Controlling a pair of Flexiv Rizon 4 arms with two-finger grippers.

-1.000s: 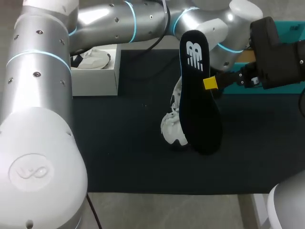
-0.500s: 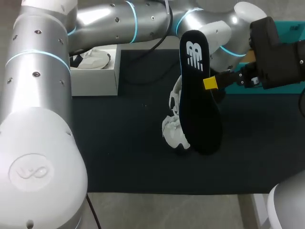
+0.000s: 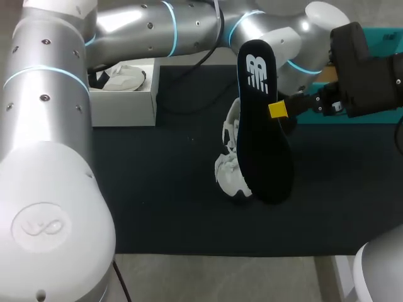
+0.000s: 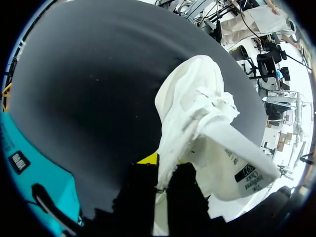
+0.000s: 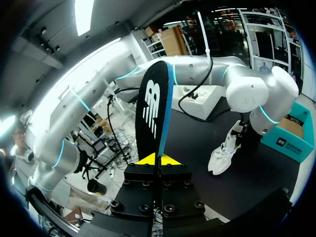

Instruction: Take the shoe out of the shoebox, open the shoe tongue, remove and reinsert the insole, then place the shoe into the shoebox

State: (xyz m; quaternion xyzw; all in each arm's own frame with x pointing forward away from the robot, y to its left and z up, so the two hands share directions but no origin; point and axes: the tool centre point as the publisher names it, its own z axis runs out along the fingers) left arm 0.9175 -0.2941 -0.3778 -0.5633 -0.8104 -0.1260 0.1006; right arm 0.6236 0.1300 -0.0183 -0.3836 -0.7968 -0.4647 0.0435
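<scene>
Sitting inside the open shoebox (image 3: 126, 108), a single white shoe (image 3: 123, 78).

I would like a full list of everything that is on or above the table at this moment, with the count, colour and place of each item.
mat: 1, dark, covering the table
shoe: 1, white, toe down over the middle of the mat
insole: 1, black with a white logo, upright above the mat, near the shoe
shoebox: 1, white, open, far left of the table
second shoe: 1, white, inside the shoebox
teal box: 1, teal, far right of the table
left hand: 1, black with yellow tips, shut on the shoe's opening edge
right hand: 1, black with yellow tips, shut on the insole's edge
</scene>
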